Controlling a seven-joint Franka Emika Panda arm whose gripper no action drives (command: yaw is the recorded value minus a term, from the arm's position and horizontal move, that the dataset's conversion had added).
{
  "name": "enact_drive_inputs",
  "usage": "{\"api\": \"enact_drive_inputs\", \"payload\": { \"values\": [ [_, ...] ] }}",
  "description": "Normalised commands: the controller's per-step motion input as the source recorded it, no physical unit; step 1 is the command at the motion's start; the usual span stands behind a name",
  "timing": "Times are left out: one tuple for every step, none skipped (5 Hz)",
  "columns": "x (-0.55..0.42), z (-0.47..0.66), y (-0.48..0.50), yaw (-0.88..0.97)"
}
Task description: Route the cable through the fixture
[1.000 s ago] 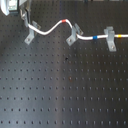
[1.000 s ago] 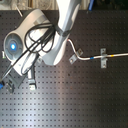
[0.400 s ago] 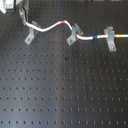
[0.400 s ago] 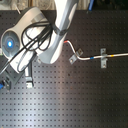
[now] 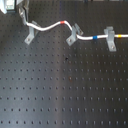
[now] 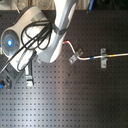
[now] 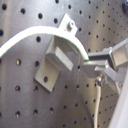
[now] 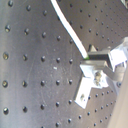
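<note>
Running over a dark perforated board [image 5: 65,90] in the first exterior view, the white cable [image 5: 50,27] passes three grey metal brackets in a row: one nearest the gripper [image 5: 22,15] at [image 5: 30,36], a middle one [image 5: 74,34] just past a red band, and a far one [image 5: 110,38] beyond a blue band. In the first wrist view the gripper [image 7: 90,62] is closed on the cable [image 7: 30,37], which arches over a bracket [image 7: 56,59]. The second exterior view shows the arm [image 6: 57,35] above the board.
</note>
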Motion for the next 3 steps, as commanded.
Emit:
{"api": "enact_drive_inputs", "payload": {
  "values": [
    [-0.176,0.05,-0.240,-0.28],
    [-0.154,0.08,-0.201,-0.29],
    [-0.092,0.11,-0.159,-0.27]
  ]
}}
